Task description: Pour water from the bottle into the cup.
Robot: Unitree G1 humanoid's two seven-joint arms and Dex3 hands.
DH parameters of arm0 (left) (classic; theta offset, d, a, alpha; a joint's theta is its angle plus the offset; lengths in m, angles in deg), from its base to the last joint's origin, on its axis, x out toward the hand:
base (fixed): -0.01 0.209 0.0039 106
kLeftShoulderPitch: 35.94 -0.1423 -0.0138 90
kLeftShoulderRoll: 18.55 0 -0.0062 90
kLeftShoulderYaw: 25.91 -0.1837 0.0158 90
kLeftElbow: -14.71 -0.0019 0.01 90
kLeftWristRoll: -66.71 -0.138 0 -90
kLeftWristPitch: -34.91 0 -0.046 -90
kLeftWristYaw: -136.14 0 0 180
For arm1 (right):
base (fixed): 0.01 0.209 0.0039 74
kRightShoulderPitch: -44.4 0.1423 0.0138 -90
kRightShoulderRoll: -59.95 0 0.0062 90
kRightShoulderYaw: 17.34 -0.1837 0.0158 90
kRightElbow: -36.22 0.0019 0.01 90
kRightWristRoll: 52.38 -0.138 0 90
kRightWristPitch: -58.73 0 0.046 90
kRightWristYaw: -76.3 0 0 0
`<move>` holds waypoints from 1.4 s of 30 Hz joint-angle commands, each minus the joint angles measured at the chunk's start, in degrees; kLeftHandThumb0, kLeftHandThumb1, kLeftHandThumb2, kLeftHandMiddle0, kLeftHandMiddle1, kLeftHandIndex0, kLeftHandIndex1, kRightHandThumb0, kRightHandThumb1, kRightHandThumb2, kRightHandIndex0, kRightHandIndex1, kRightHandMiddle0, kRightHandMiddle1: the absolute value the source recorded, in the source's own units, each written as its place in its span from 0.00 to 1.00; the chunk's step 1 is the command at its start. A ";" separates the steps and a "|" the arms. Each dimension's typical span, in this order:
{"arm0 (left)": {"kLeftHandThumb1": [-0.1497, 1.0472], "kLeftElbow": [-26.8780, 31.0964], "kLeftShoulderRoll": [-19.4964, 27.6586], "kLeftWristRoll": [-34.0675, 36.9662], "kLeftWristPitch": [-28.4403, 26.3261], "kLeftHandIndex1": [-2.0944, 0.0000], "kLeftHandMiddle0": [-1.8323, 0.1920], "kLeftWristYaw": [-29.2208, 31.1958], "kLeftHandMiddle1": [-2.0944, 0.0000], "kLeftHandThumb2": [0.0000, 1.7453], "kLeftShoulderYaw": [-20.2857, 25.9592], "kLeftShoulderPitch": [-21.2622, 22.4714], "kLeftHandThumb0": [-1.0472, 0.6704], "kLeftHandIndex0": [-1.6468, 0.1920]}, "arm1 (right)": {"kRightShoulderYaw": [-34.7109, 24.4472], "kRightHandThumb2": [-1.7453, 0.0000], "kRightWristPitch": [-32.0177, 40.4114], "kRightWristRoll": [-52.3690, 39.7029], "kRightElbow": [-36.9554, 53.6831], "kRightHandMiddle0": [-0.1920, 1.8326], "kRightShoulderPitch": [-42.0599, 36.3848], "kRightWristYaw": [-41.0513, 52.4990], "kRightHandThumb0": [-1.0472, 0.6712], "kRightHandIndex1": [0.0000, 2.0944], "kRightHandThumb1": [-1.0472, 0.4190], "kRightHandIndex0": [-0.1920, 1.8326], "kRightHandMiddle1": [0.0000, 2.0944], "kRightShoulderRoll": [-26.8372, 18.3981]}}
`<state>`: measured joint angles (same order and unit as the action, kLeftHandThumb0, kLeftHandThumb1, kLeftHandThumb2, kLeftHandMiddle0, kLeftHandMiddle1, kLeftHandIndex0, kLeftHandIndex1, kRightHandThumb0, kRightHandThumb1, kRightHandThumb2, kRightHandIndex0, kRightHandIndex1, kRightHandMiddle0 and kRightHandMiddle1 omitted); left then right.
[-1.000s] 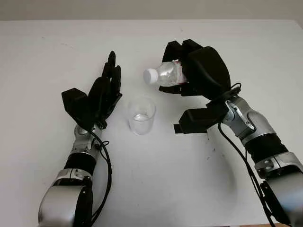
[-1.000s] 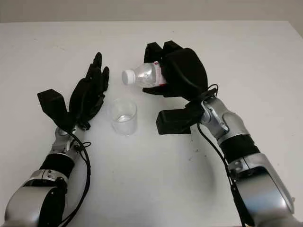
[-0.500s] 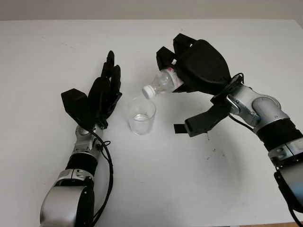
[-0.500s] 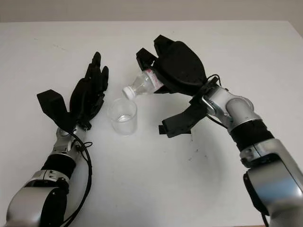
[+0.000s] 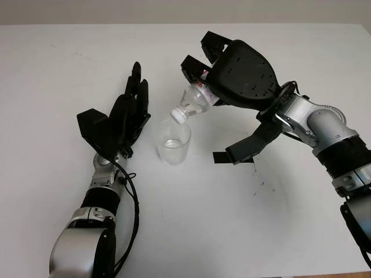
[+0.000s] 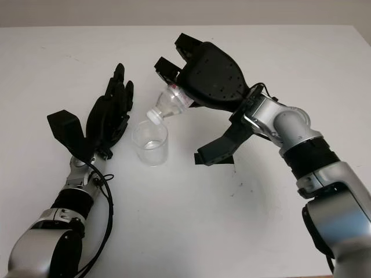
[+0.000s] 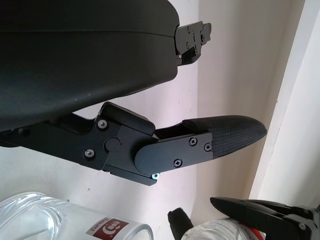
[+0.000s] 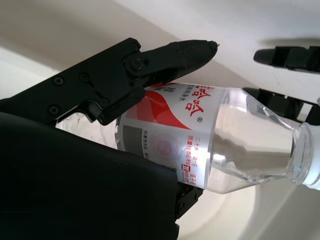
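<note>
Right hand (image 5: 232, 81) grips the bottle (image 5: 194, 101), tipped neck-down over the cup (image 5: 173, 142), white cap on, so no pour yet. Left hand (image 5: 124, 116) open beside the cup.

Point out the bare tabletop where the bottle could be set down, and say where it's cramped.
Bare table lies in front of the cup, between the two forearms, and along the far edge beyond both hands. Cramped: around the cup, with the open left hand beside it and the right hand tilting the capped bottle over its rim.
</note>
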<state>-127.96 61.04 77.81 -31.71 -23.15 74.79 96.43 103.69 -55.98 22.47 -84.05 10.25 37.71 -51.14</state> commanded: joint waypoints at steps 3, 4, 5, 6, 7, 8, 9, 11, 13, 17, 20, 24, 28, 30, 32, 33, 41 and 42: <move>1.00 -1.55 -0.55 0.07 0.15 1.00 1.00 0.82 1.00 0.37 -0.13 -1.39 0.10 1.00 | 1.11 0.75 1.27 2.01 0.90 0.51 2.51 -4.82 0.30 1.00 0.00 0.73 1.00 -0.70; 1.00 -1.60 -0.63 0.19 0.17 1.00 1.00 0.83 1.00 0.37 -0.02 -1.33 0.10 1.00 | 1.43 0.76 1.47 2.60 0.79 0.51 2.76 -5.74 0.30 1.00 0.00 0.73 1.00 -0.74; 1.00 -1.67 -0.63 0.15 0.27 1.00 1.00 0.84 1.00 0.37 -0.03 -1.26 0.10 1.00 | 1.89 0.77 1.60 3.33 0.50 0.51 3.13 -7.09 0.30 1.00 0.00 0.73 1.00 -0.79; 1.00 -1.76 -0.66 0.14 0.40 1.00 1.00 0.79 1.00 0.37 -0.01 -1.21 0.10 1.00 | 2.28 0.78 1.48 3.80 0.18 0.51 3.50 -8.20 0.31 1.00 0.00 0.74 1.00 -0.83; 1.00 -1.87 -0.70 0.12 0.46 1.00 1.00 0.66 1.00 0.37 0.02 -1.13 0.10 1.00 | 2.65 0.79 1.25 4.10 -0.24 0.51 3.87 -9.17 0.31 1.00 0.00 0.74 1.00 -0.85; 1.00 -2.03 -0.71 0.10 0.56 1.00 1.00 0.62 1.00 0.37 0.03 -1.01 0.10 1.00 | 3.06 0.81 1.16 4.45 -0.62 0.49 4.22 -10.02 0.32 1.00 0.00 0.74 1.00 -0.91; 1.00 -2.10 -0.72 0.10 0.54 1.00 1.00 0.55 1.00 0.37 0.04 -0.93 0.10 1.00 | 3.35 0.81 1.15 4.63 -0.79 0.49 4.46 -10.39 0.33 1.00 0.00 0.74 1.00 -0.99; 1.00 -2.18 -0.76 0.14 0.53 1.00 1.00 0.45 1.00 0.37 0.08 -0.78 0.11 1.00 | 3.93 0.81 1.38 5.15 -0.94 0.48 4.82 -11.13 0.33 1.00 0.00 0.75 1.00 -1.19; 1.00 -2.38 -0.82 0.29 0.67 1.00 1.00 0.53 1.00 0.36 0.20 -0.64 0.11 1.00 | 4.64 0.81 1.76 6.14 -1.07 0.48 5.22 -12.08 0.34 1.00 0.00 0.75 1.00 -1.48; 1.00 -2.85 -0.65 0.32 1.16 1.00 1.00 1.10 1.00 0.36 0.16 -0.43 0.11 1.00 | 5.89 0.85 3.39 8.52 -1.54 0.43 5.77 -14.11 0.35 1.00 0.00 0.75 1.00 -1.81; 1.00 -3.20 -0.52 0.04 1.44 1.00 1.00 0.90 1.00 0.37 0.06 -0.17 0.11 1.00 | 6.37 0.83 3.71 9.02 -1.73 0.41 6.00 -14.24 0.35 1.00 0.00 0.74 1.00 -1.89; 1.00 -3.31 -0.47 0.09 1.24 1.00 1.00 0.97 1.00 0.37 0.04 -0.06 0.11 1.00 | 6.42 0.80 3.69 8.16 -1.93 0.44 5.82 -13.94 0.35 1.00 0.00 0.74 1.00 -1.75; 1.00 -3.53 -0.44 0.26 1.20 1.00 1.00 1.19 1.00 0.37 0.16 0.03 0.11 1.00 | 5.69 0.79 3.38 6.00 -2.48 0.44 4.95 -13.98 0.33 1.00 0.00 0.74 1.00 -1.39; 1.00 -3.30 -0.46 0.19 1.16 1.00 1.00 1.19 1.00 0.37 0.07 -0.09 0.10 1.00 | 4.68 0.78 2.38 2.96 -2.60 0.43 4.23 -13.09 0.33 1.00 0.00 0.73 1.00 -1.07; 1.00 -3.18 -0.45 0.17 1.16 1.00 1.00 1.26 1.00 0.38 0.02 -0.13 0.11 1.00 | 3.46 0.77 2.11 -0.45 -2.20 0.46 3.27 -11.89 0.31 1.00 0.00 0.72 1.00 -0.69; 1.00 -3.23 -0.42 0.30 1.14 1.00 1.00 1.51 1.00 0.38 0.08 -0.13 0.11 1.00 | 1.83 0.77 0.64 -4.54 -2.41 0.47 2.33 -11.01 0.31 1.00 0.00 0.72 1.00 0.12; 1.00 -3.05 -0.16 0.18 1.12 1.00 1.00 1.76 1.00 0.37 0.10 -0.41 0.11 1.00 | -14.45 0.82 -0.92 -42.47 6.24 0.61 -9.10 12.17 0.36 1.00 0.00 0.80 1.00 7.58; 1.00 -2.87 -0.11 0.02 1.03 1.00 1.00 1.63 1.00 0.37 -0.01 -0.48 0.11 1.00 | -16.25 0.81 0.14 -46.48 8.08 0.61 -10.54 15.21 0.37 1.00 0.00 0.80 1.00 8.68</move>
<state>-130.14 61.04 77.94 -30.33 -21.51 74.78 97.38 89.98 -56.62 -20.39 -78.96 1.20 50.76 -43.83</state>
